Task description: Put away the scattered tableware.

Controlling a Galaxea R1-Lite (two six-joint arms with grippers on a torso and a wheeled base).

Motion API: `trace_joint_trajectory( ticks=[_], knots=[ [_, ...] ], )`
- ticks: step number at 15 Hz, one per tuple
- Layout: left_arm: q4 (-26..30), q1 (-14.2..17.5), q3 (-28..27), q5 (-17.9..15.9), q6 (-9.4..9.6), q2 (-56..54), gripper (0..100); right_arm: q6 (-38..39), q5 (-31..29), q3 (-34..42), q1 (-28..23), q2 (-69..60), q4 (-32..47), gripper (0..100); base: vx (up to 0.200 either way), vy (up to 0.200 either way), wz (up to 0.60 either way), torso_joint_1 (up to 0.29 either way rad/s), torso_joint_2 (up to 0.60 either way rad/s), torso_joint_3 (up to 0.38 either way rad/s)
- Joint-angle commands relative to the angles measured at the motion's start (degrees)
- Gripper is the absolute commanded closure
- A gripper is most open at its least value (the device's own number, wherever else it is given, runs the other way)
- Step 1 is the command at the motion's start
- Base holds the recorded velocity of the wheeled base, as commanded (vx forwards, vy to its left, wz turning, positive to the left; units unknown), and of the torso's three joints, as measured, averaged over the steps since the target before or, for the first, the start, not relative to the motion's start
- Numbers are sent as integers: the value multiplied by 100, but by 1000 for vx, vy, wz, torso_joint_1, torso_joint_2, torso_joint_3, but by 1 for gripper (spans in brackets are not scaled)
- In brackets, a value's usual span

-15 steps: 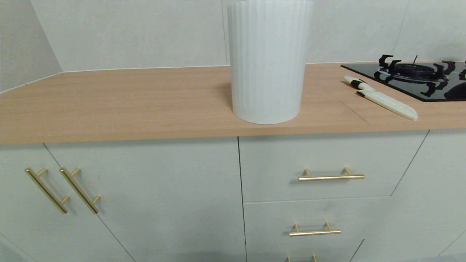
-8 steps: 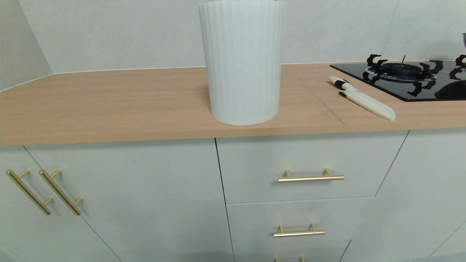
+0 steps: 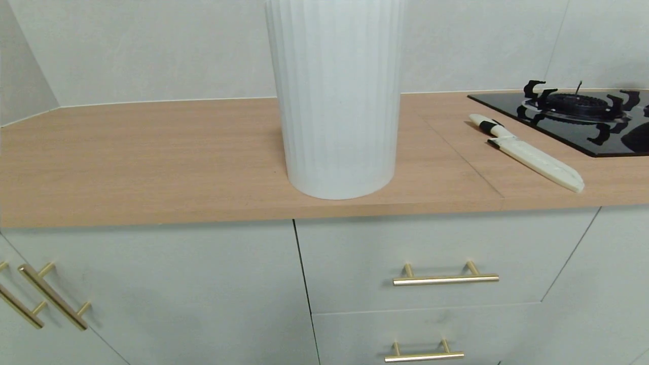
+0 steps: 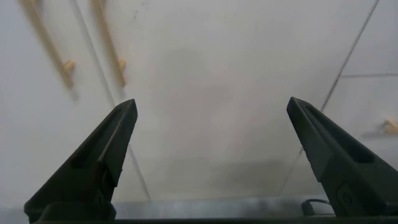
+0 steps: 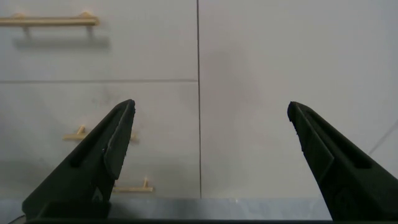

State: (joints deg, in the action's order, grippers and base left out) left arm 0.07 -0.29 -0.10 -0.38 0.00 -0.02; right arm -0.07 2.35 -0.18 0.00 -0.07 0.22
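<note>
Knife (image 3: pixel 527 152) lies flat on the desk (image 3: pixel 142 157), between the ribbed white bin (image 3: pixel 337 101) and the hob (image 3: pixel 583 116), touching neither. Its handle points toward the back wall and its blade tip toward the desk's front edge. The bin stands upright close to that front edge, and its top is cut off in my head view.

Left gripper (image 4: pixel 210 104): jaws spread wide, holding nothing, facing cupboard doors with two gold handles (image 4: pixel 107 37).

Right gripper (image 5: pixel 210 106): jaws likewise spread and empty, facing the drawer fronts (image 5: pixel 99 56).
</note>
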Motion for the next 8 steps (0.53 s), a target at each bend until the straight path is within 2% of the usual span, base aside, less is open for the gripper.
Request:
trace_joint_trajectory(
  ticks=[1,8],
  knots=[
    [1,-6,1,3,0,2,0,-1,2,1,0,7,-4,0,0,0,0,0,0,0],
    [1,-6,1,3,0,2,0,-1,2,1,0,7,4,0,0,0,0,0,0,0]
  ],
)
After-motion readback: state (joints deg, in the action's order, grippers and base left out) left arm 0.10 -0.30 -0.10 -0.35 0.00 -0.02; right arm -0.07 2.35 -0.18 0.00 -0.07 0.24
